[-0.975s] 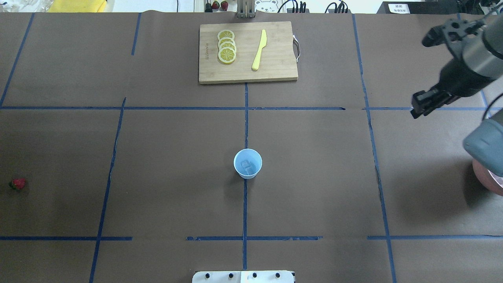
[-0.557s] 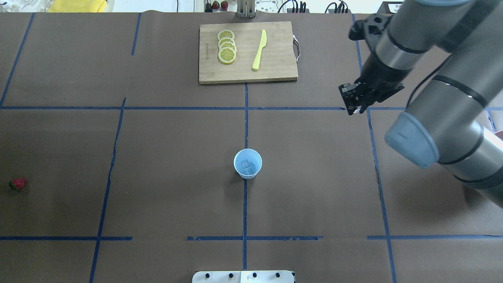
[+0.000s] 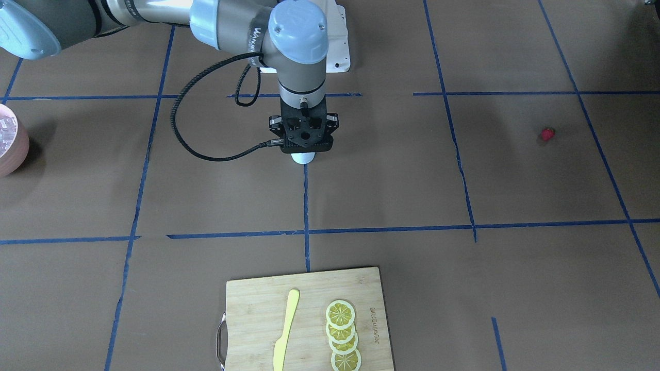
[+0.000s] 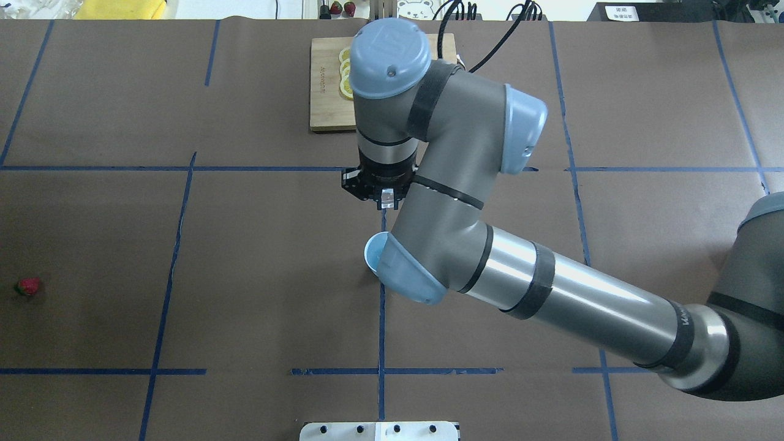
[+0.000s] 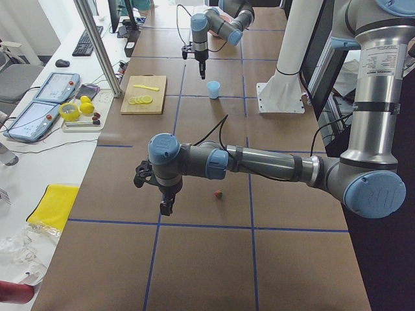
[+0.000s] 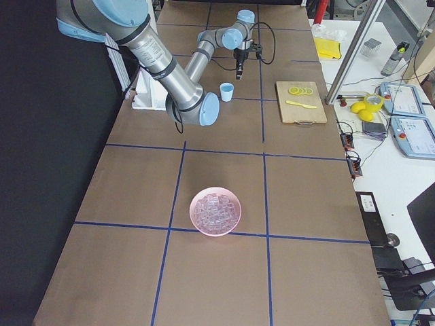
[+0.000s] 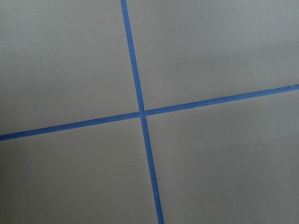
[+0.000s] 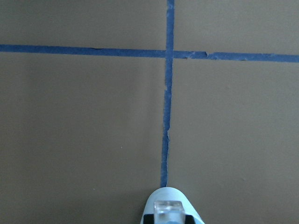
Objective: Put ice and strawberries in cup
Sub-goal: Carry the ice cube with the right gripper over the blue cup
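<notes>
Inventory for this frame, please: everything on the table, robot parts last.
cup: one, light blue, table centre
bowl: one, pink, robot's right end
ice cubes: many, clear, in the bowl; one ice cube held over the cup
strawberry: one, red, robot's far left
cutting board: one, wooden, far side
lemon slices: four, yellow, overlapping on the board
knife: one, yellow, on the board
right gripper: above cup, shut on ice cube
left gripper: near the strawberry, state unclear

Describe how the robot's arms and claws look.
The right arm and left arm are grey tubes with light blue joint caps, black bands and a silver stretch. White lettering marks the right arm. The right claw and left claw are black; a black cable loops by the right wrist.
</notes>
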`<state>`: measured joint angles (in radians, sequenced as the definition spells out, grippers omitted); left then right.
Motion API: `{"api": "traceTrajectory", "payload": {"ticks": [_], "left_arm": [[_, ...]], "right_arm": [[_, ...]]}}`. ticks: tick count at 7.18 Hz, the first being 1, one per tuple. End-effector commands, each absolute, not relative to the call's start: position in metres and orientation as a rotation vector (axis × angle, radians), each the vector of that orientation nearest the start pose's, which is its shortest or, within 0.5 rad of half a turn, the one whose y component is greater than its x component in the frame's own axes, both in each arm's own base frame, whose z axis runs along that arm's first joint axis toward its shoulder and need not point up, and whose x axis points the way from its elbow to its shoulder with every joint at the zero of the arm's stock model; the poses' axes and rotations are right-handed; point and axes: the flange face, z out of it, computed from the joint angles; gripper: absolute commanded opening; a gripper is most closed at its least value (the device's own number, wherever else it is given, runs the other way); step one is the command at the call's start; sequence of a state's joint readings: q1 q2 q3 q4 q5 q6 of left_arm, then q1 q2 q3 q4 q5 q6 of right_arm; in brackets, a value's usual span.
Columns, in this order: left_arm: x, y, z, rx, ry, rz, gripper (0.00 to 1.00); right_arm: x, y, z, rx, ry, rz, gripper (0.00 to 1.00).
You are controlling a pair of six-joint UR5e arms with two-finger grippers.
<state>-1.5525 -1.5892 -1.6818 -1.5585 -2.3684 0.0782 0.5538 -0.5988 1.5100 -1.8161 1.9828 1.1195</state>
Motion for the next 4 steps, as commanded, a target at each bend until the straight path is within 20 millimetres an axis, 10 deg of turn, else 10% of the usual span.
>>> {"api": "traceTrajectory", "payload": {"ticks": [1,4], "left_arm": [[-0.0526,-0.5049,0.5937,0.136,0.795,0.139,1.00],[-0.0527,-0.5050,0.5944,0.136,0.794,0.138,1.00]], "right_arm": [[-0.5959,-0.4414,0.1082,-0.057,-0.746,-0.037,0.00],[-0.5921,-0.4361,0.1170,-0.114,-0.677,-0.026,0.00]]}}
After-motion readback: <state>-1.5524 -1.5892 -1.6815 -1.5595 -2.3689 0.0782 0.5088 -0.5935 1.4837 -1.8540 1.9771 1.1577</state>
